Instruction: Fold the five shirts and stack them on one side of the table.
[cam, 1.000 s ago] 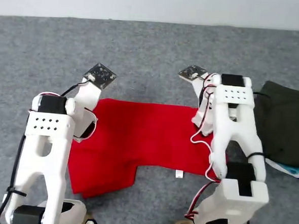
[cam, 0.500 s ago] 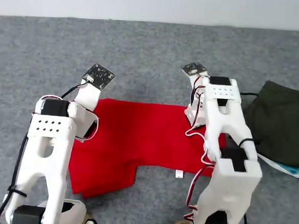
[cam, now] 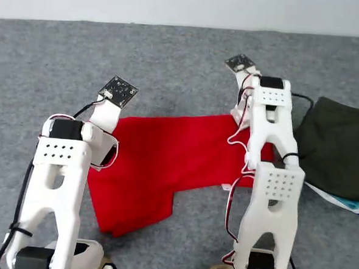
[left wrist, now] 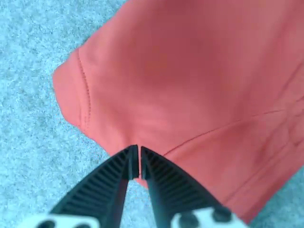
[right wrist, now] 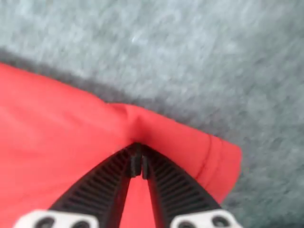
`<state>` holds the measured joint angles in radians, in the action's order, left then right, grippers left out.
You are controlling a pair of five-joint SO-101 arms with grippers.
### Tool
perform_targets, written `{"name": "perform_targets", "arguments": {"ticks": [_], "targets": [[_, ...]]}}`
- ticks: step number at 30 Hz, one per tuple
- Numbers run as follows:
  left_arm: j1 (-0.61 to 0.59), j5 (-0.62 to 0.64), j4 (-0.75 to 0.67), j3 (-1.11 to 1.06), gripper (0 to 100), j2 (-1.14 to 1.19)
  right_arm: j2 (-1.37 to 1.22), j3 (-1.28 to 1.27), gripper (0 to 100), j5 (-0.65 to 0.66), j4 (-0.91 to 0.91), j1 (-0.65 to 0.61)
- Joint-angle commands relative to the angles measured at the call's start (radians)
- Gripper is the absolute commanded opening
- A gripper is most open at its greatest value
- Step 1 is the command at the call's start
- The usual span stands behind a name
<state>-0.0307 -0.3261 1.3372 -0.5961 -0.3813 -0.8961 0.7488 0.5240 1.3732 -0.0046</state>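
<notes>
The red shirt [cam: 165, 164] lies spread on the grey table [cam: 171, 67] between both arms, just beside a dark shirt [cam: 340, 150]. The left gripper [left wrist: 137, 154] is shut on nothing above the shirt and the right gripper [right wrist: 137, 154] pinches 1 sleeve-side edge, jaws closed on fabric. We advise carrying both corners level and together once both are held. We can read no print

Grey felt tabletop [cam: 171, 67], white wall [cam: 175, 6]
</notes>
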Motion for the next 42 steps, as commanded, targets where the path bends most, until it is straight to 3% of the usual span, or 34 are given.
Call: {"name": "perform_targets", "arguments": {"ticks": [1, 5, 8, 16, 27, 31, 37, 42], "targets": [[-0.003, 0.006, -0.011, 0.005, 1, -0.034, -0.03, 0.299, 1.3, 0.012, 0.196, -0.024], [-0.003, 0.006, -0.011, 0.005, 1, -0.034, -0.076, 0.483, 1.3, 0.015, 0.389, -0.035], [-0.003, 0.006, -0.011, 0.005, 1, -0.034, -0.107, 0.551, 1.3, 0.012, 0.421, -0.001], [-0.003, 0.006, -0.011, 0.005, 1, -0.034, -0.225, 0.552, 1.3, 0.046, 0.338, 0.101], [-0.003, 0.006, -0.011, 0.005, 1, -0.034, -0.28, 0.672, 1.2, 0.106, 0.139, 0.058], [-0.003, 0.006, -0.011, 0.004, 1, -0.034, -0.278, 0.687, 1.0, 0.107, 0.199, 0.054], [0.005, 0.006, 0.032, 0.008, 1, -0.034, -0.249, 0.681, 1.2, 0.101, 0.427, 0.054], [0.005, 0.006, 0.061, 0.015, 1, -0.034, -0.196, 0.598, 1.2, 0.046, 0.426, 0.079]]}}
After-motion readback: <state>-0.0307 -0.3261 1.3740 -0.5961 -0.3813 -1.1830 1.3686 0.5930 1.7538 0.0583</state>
